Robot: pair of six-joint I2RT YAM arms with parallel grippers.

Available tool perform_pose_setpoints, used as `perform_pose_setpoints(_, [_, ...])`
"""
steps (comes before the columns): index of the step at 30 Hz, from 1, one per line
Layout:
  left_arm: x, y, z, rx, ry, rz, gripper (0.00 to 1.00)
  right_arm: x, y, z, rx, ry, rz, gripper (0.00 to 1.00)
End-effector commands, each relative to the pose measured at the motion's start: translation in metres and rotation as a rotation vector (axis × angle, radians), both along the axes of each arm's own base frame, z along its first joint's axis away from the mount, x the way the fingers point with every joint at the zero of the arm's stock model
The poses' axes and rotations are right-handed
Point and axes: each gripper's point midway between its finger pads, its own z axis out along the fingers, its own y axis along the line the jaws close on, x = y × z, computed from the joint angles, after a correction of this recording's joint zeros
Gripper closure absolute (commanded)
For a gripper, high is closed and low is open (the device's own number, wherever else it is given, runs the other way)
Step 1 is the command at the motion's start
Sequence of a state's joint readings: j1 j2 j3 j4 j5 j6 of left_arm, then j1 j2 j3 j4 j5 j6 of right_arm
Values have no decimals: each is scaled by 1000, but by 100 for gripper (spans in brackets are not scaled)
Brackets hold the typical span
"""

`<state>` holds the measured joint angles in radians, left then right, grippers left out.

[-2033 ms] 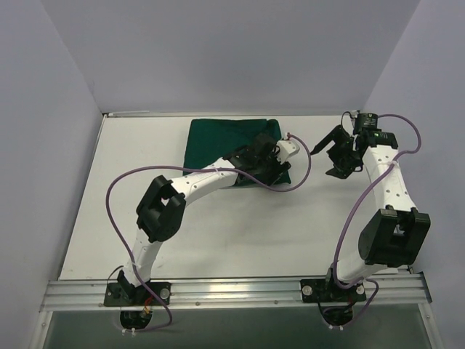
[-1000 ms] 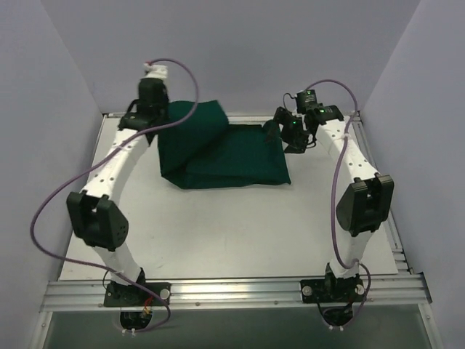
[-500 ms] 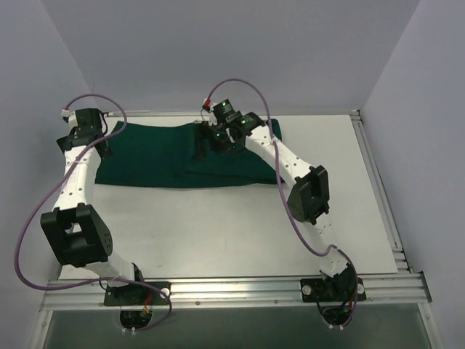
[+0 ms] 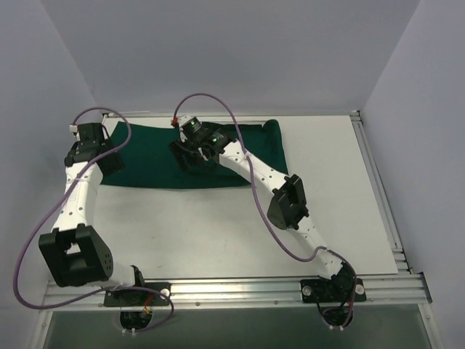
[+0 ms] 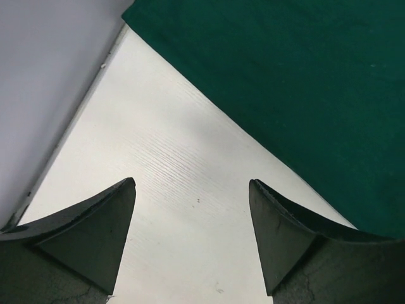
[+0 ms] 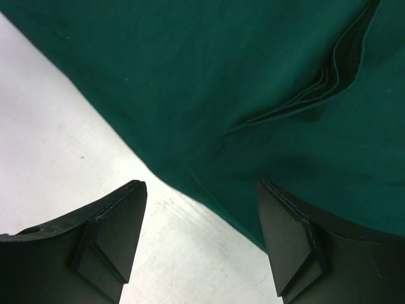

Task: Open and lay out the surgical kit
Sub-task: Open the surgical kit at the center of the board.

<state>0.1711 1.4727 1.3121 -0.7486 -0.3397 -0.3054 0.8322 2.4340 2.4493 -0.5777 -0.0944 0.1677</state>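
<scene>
The surgical kit shows only as a dark green cloth [image 4: 145, 156], spread flat along the back of the white table [image 4: 218, 225], with a thicker folded part at its right end [image 4: 265, 145]. My left gripper [image 4: 107, 161] hovers at the cloth's left front corner. In the left wrist view it [image 5: 191, 183] stands open over bare table, with the cloth [image 5: 304, 82] to its upper right. My right gripper [image 4: 187, 156] is over the middle of the cloth near its front edge. It [image 6: 201, 185] is open and holds nothing, the cloth [image 6: 190, 82] running under it, with a pleated fold [image 6: 329, 69] further on.
Grey walls [image 4: 65, 80] close in the table on the left, back and right. A metal rail [image 4: 232, 291] with both arm bases runs along the near edge. Purple cables [image 4: 211, 98] loop above both arms. White table top lies in front of the cloth.
The left gripper drew a cloth flap out to the left, opened and let it go; the cloth now lies wider and flatter. The right arm swung left across the cloth to its middle.
</scene>
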Motion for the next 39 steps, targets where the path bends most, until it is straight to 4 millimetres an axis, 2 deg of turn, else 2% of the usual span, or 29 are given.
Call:
perform_pose_setpoints(1, [0,-18,20,-78,-119,-30,19,12,10,-3,-57,-112,-41,30])
perform_pose_setpoints(6, [1,-30,11,-136,-113,-59,22,18,16,-10,-61,-132,-53,35])
perform_pose_setpoints(19, [5,-32,10,-145,-115,-74,23,2,19,-39,-140,-117,-37,41])
perform_pose_setpoints(30, [3,-32,13,-144,-123,-74,23,2,20,-52,-158,-113,-48,51])
perform_pose_setpoints(39, [4,-34,13,-152,-126,-79,23,3,14,-66,-201,-116,-63,52])
